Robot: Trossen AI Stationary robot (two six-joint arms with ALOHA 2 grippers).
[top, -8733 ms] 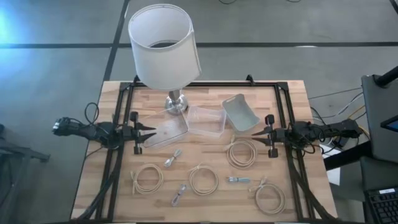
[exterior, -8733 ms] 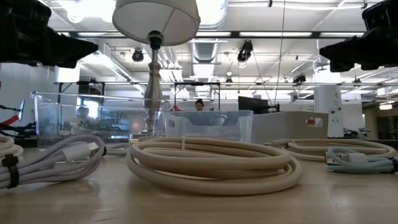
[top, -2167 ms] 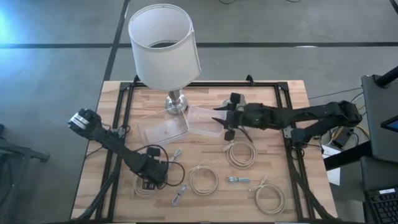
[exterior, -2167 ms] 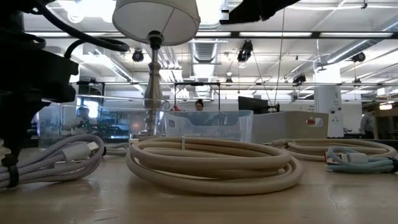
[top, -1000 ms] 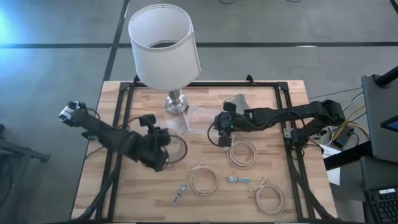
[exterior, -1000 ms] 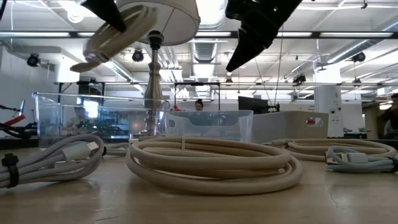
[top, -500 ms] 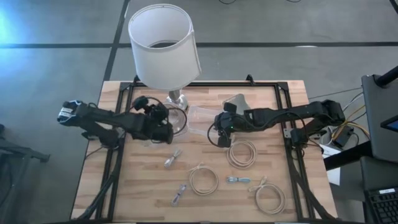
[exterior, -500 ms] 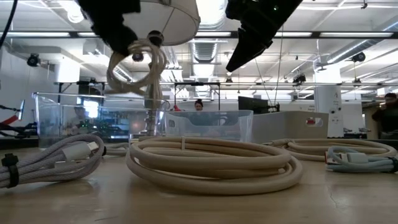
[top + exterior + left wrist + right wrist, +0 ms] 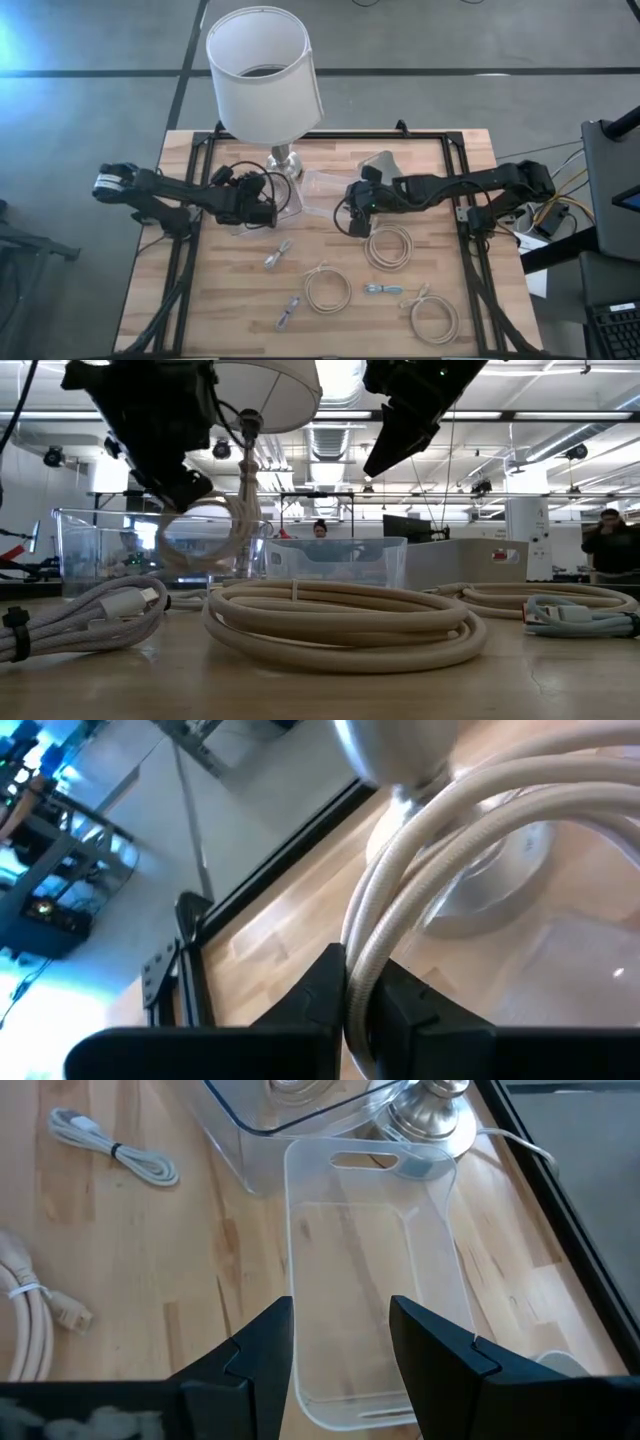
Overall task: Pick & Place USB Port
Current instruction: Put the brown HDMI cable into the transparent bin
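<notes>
Left side of the desk (image 9: 150, 300): the left tool (image 9: 268, 212) is pinched on a coiled cream cable (image 9: 205, 532), which hangs free of the desk beside the lamp (image 9: 265, 80) stem and over the near clear bin (image 9: 262, 215). In the left wrist view the strands of the coil run up out of the pressed-together fingers (image 9: 310, 995), past the lamp base. A second earlier this tool was farther toward the front of the desk with the coil lifted; half a second ago it was already near the bin. It has since settled lower beside the lamp, so the carry looks nearly finished and release into the bin is the likely remaining step.

The coil hangs as an upright loop below the tool, its long axis roughly vertical in the low view. The plug end cannot be made out, so which way it points is unknown.

Centre: the second clear tray (image 9: 375, 1290) lies empty. Other coils (image 9: 326, 290) and loose plugs (image 9: 287, 314) remain on the desk toward the front.

Right side: the right tool (image 9: 356, 215) hovers above the near end of that tray, fingers spread and empty, unmoved over the last second. A further coil (image 9: 390, 245) lies just beside it.
</notes>
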